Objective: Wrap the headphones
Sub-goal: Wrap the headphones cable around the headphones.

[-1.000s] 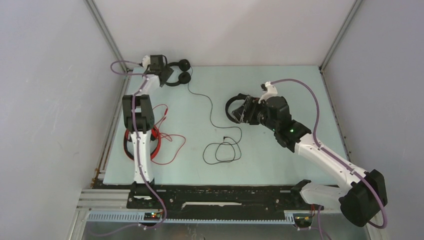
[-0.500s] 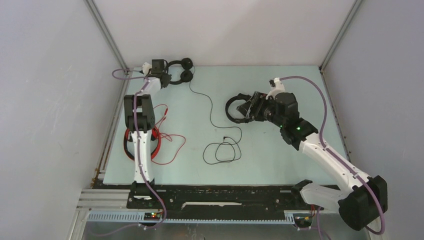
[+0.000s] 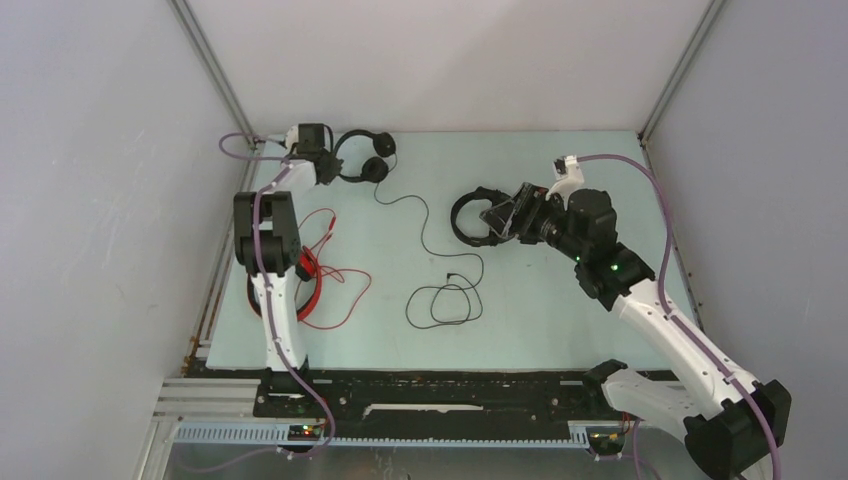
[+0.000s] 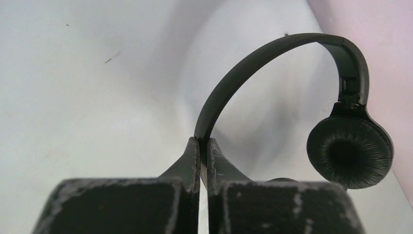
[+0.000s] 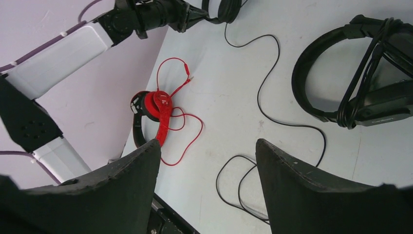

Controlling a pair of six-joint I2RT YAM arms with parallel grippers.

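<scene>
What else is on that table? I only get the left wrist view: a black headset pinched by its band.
Observer: A red headset lies unwrapped beside the left arm.
Operator: Anything more?
Observer: A bulkier black headset lies mid-table, already wrapped.
Operator: Where does my headset's wire go?
Observer: From the slim headset its cable trails across the table into a loose coil nearer the arms' bases.

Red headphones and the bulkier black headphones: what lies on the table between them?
Only the thin cable of the slim black headphones, trailing down to a loose coil; otherwise bare table. Clearest in the top external view.
</scene>
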